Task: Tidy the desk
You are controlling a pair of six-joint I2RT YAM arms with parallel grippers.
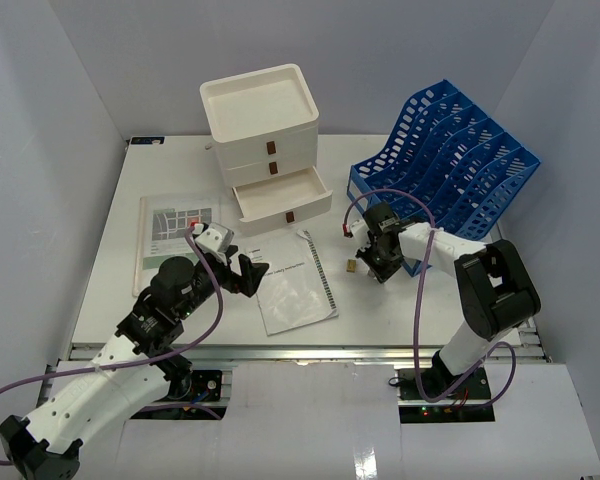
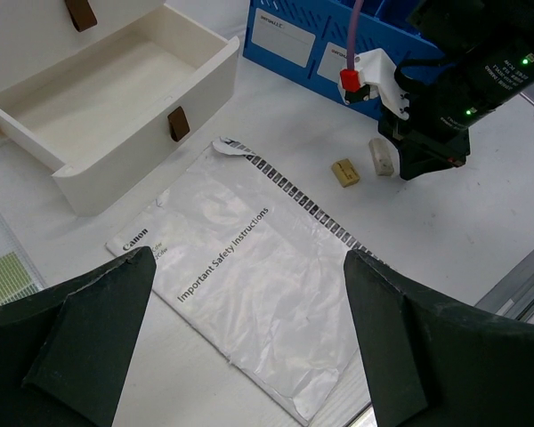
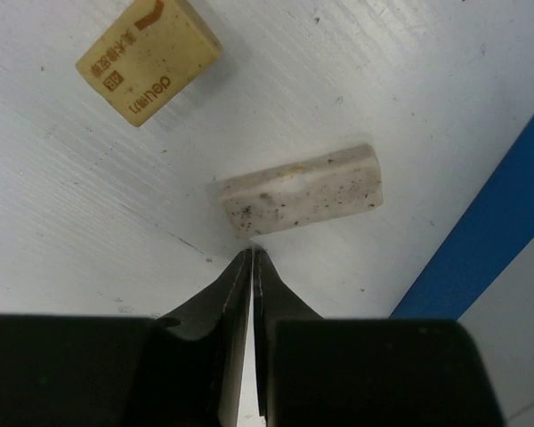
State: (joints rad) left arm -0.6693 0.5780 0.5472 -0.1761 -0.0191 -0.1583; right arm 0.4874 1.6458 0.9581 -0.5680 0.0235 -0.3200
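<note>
On the white desk (image 1: pixel 380 310) lie two erasers. A speckled white eraser (image 3: pixel 303 191) rests flat just past my right gripper (image 3: pixel 253 253), which is shut with nothing between its tips; the tips sit at the eraser's near edge. A tan eraser (image 3: pixel 149 60) with printing lies further off, to the left. From the left wrist both show, the tan eraser (image 2: pixel 344 172) and the white eraser (image 2: pixel 382 157), beside my right gripper (image 2: pixel 427 165). My left gripper (image 2: pixel 249 258) hangs open over a Canon booklet (image 2: pixel 249 294), holding nothing.
A white three-drawer box (image 1: pixel 265 130) stands at the back with its lowest drawer (image 1: pixel 280 195) pulled out and empty. A blue file rack (image 1: pixel 450 160) stands at the back right, close to my right arm. A printed leaflet (image 1: pixel 170 235) lies at the left.
</note>
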